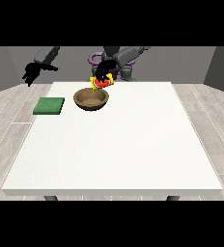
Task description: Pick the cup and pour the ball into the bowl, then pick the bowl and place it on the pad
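Bare test room, large white table [114, 140], grey walls, pale wood-plank floor, no furnishings beyond the table

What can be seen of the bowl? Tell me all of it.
The bowl is round, brown and looks wooden, with a thick rim and a darker, speckled hollow. It stands upright on the white table, towards the far edge, just right of the green pad and apart from it. No ball shows inside it. A black hand holds a red and yellow cup just above its far rim; whether the cup touches the bowl cannot be told.
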Motion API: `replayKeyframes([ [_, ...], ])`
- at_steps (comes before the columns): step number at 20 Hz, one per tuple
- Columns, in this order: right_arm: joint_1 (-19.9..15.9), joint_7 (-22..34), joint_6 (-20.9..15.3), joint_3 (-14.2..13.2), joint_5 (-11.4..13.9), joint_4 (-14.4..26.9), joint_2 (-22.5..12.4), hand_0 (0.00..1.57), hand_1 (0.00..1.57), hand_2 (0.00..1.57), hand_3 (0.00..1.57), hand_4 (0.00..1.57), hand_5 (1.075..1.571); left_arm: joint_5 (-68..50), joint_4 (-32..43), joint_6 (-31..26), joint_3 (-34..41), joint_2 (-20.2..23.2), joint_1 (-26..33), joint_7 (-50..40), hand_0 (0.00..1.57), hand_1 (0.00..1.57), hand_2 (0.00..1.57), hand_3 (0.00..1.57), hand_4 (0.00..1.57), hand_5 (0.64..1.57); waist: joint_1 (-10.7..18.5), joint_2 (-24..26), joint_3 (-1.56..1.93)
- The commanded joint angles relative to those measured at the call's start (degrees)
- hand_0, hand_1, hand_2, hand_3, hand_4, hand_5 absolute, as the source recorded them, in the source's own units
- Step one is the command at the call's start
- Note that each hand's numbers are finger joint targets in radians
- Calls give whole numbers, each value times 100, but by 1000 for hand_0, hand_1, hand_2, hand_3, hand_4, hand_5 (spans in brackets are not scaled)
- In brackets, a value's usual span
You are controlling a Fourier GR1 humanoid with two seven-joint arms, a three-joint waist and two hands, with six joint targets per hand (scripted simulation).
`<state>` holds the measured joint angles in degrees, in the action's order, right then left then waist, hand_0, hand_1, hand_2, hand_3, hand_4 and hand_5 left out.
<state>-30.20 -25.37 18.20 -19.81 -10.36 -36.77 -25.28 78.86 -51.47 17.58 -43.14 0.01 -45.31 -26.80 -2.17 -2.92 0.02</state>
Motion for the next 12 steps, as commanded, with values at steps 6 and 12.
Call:
replayKeyframes([
  [6,-82,175,54,64,-8,138,63,0,0,0,239,0,1521,528,73,-1650,-176,0,-1108,381,769,769,1571,1571,1200,1416,-150,263,2],
  [12,174,-213,23,-15,17,293,-31,0,0,0,172,0,1516,1251,-118,-1887,-314,2,-1190,594,1557,1557,1571,1571,1191,1467,169,121,1],
])
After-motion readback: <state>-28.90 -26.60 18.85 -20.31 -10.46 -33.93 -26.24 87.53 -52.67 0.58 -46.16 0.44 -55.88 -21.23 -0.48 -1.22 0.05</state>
